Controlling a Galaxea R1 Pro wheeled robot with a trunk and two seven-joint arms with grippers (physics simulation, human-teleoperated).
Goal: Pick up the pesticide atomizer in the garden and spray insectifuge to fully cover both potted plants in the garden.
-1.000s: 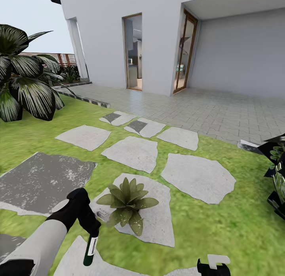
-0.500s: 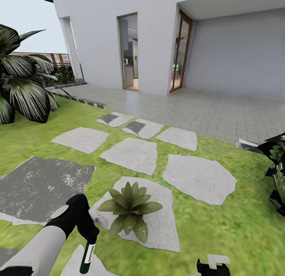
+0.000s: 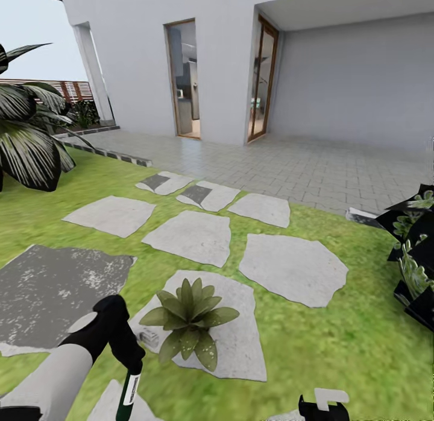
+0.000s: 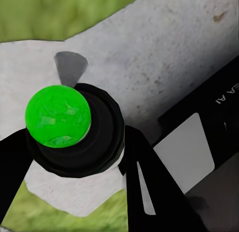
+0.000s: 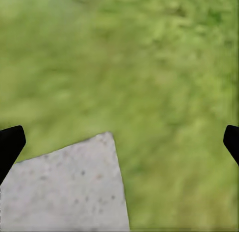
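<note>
My left gripper point(image 3: 130, 369) is shut on the pesticide atomizer point(image 3: 128, 394), a dark green bottle with a white label that hangs downward at the head view's lower left. In the left wrist view the atomizer point(image 4: 59, 116) shows a bright green round end in a black ring, clamped by my left gripper point(image 4: 79, 162) over a grey stone. A potted plant point(image 3: 187, 321), a rosette of pointed speckled leaves, sits on a stepping stone point(image 3: 241, 342) just right of that gripper. My right gripper point(image 3: 325, 406) is low at the bottom edge. The right wrist view shows the right gripper point(image 5: 119, 142) open over grass.
Grey stepping stones point(image 3: 292, 267) lie across the lawn, with a darker paved patch point(image 3: 54, 288) at left. A large dark shrub point(image 3: 27, 140) stands far left and a dark leafy plant point(image 3: 416, 258) at the right edge. A small grey part of my left gripper shows beside the rosette. Behind is a tiled patio point(image 3: 313, 167).
The whole picture has slid leftward, so the camera has turned. My left gripper with the atomizer sits slightly lower in the picture. The right gripper is unchanged.
</note>
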